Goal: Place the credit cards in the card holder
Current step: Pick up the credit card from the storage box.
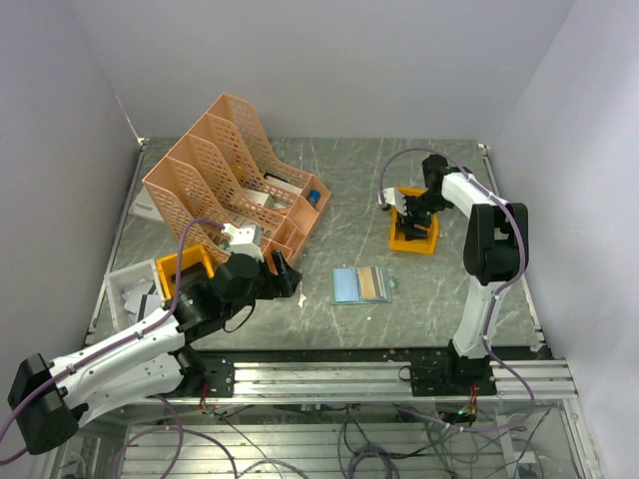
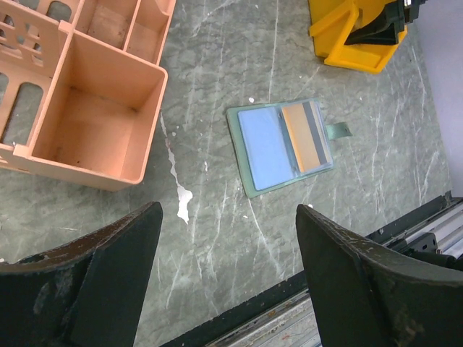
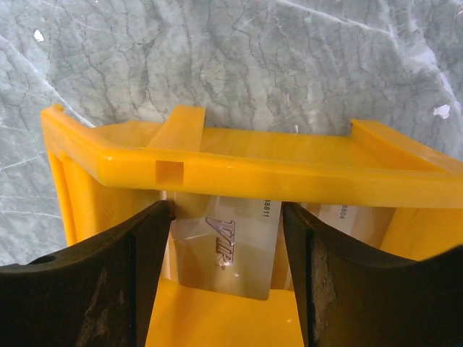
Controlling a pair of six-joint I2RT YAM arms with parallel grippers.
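The card holder (image 1: 361, 284) lies open and flat on the table; in the left wrist view (image 2: 282, 144) it shows a blue card and an orange-tan card in its slots. My right gripper (image 1: 411, 212) reaches down into a yellow bin (image 1: 413, 241). In the right wrist view its open jaws (image 3: 226, 208) straddle a pale credit card (image 3: 228, 253) with dark reddish lettering that stands inside the bin (image 3: 253, 170); a second pale card (image 3: 347, 217) shows behind. My left gripper (image 1: 288, 274) is open and empty (image 2: 228, 211) above bare table, left of the holder.
A peach lattice file rack (image 1: 230, 180) stands at the back left, its end box (image 2: 94, 123) near my left gripper. A second yellow bin (image 1: 185, 264) and a white tray (image 1: 130, 289) sit at the left. The table's front edge and rail (image 1: 399, 374) are close by.
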